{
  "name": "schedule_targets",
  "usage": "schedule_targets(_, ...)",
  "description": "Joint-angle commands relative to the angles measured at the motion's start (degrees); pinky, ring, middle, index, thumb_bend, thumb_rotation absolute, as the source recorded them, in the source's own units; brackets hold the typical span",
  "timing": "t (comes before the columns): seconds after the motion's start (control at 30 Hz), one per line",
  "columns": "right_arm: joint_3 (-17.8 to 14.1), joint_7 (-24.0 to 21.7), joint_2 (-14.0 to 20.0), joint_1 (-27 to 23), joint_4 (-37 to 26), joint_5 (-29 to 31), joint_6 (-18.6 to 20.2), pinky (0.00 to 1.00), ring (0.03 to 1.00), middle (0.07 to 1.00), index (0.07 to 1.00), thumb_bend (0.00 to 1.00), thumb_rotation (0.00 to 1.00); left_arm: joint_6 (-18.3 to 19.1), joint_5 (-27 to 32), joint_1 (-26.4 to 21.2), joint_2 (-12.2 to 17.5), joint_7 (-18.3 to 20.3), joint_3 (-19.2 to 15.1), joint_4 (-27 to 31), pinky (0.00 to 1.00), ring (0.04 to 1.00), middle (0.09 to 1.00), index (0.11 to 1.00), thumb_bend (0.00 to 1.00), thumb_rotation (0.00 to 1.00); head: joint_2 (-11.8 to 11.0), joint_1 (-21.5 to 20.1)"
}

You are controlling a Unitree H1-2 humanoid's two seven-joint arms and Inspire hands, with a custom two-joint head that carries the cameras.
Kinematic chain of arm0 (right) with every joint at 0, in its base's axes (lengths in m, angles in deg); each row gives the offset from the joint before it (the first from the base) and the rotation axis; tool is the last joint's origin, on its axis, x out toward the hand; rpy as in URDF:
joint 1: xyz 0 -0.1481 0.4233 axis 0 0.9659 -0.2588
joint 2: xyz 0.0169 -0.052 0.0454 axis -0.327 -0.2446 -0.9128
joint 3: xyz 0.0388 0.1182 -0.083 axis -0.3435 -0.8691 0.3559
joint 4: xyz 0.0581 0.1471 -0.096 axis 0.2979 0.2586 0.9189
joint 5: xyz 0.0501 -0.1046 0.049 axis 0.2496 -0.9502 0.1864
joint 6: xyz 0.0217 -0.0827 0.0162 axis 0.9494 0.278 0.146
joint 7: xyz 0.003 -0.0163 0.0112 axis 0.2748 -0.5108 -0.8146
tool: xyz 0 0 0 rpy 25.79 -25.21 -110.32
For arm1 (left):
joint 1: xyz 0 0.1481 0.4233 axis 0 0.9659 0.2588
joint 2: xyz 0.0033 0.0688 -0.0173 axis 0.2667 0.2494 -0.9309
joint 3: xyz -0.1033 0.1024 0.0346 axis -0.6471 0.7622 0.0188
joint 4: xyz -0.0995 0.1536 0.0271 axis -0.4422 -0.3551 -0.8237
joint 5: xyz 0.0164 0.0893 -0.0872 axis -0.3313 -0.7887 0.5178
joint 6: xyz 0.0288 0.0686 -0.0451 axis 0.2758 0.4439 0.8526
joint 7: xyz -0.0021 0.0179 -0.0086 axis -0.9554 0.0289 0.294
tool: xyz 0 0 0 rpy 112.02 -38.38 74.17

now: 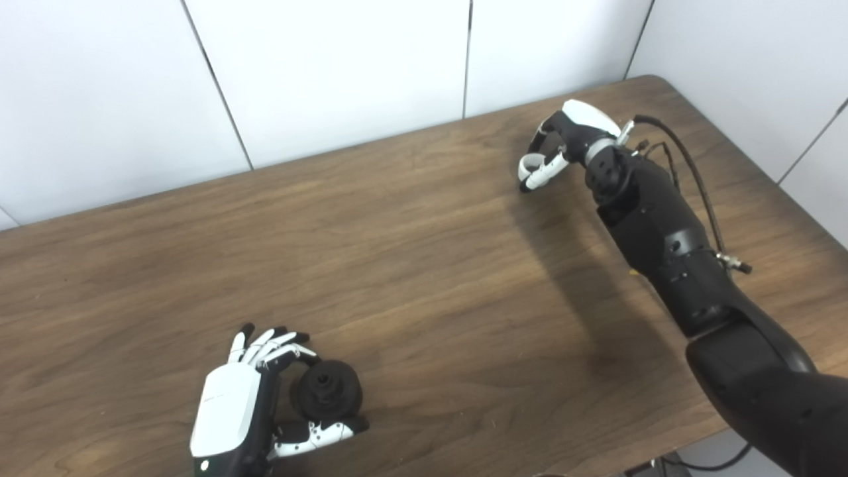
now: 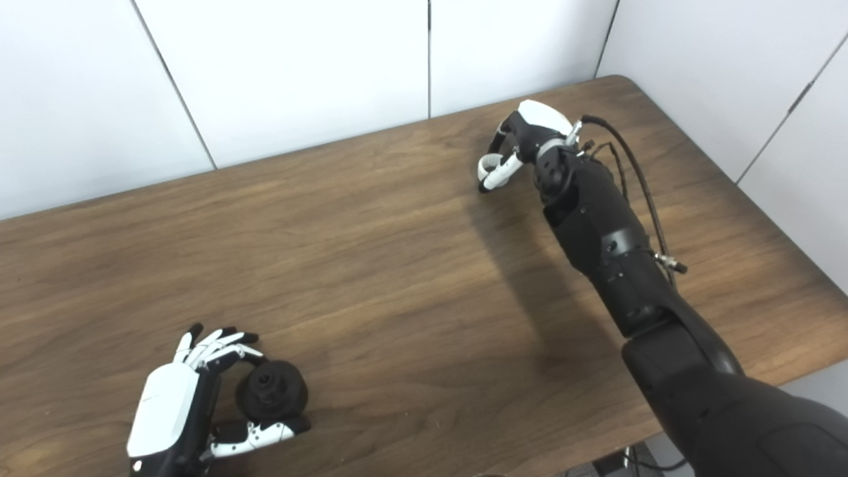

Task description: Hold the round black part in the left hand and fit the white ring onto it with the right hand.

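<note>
- I read the task as partly done: my left hand (image 1: pixel 228 404) has the round black part (image 1: pixel 326 391) in its grasp near the front edge of the counter (image 1: pixel 424 265).
- Left fingers (image 1: pixel 271 344) fan over the far side of the black part and the thumb closes under its near side, so the hand is clamped on it. I cannot tell whether the part rests on the counter or is raised slightly off it.
- My right hand (image 2: pixel 513 149) sits far from the black part, toward the far right corner of the counter, its fingers curled inward and down.
- A white loop shows at the right fingers, but I cannot tell whether it is the white ring or a bent finger, so I cannot confirm the grip state.
- Remaining, in my judgement: confirm the ring is held, carry it across to the black part, align it and seat it.
- The black part is a matt, dark disc with a raised hub and a small central bore facing up.
- The counter is smooth brown wood-grain with a rounded corner.
- Both hands have glossy white shells over black frames.
</note>
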Motion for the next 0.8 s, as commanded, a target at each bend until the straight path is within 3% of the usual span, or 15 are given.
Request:
schedule_targets(0.0,0.05,1.79,2.09,-1.92,-1.46,0.02,-0.11,1.00,1.000,0.866,0.489,0.52,0.13,-0.46,-0.31,0.06,0.25,0.12,0.08,0.99,1.00,0.867,0.772,0.485,0.52,0.05,0.05,-0.13)
schedule_targets(0.47,2.17,2.14,4.52,-1.24,-3.11,3.65,-1.02,1.00,1.000,0.858,0.488,0.52,0.13,0.02,-1.07,-0.26,-0.43,0.11,0.26,0.80,1.00,0.865,0.769,0.485,0.52,0.05,-0.08,1.14)
schedule_targets(0.77,3.05,0.76,4.95,1.77,-13.92,7.39,-3.64,1.00,1.000,0.864,0.485,0.52,0.13,0.67,-2.56,-0.45,-1.61,0.10,1.04,0.47,1.00,0.858,0.766,0.485,0.52,0.05,0.37,6.22)
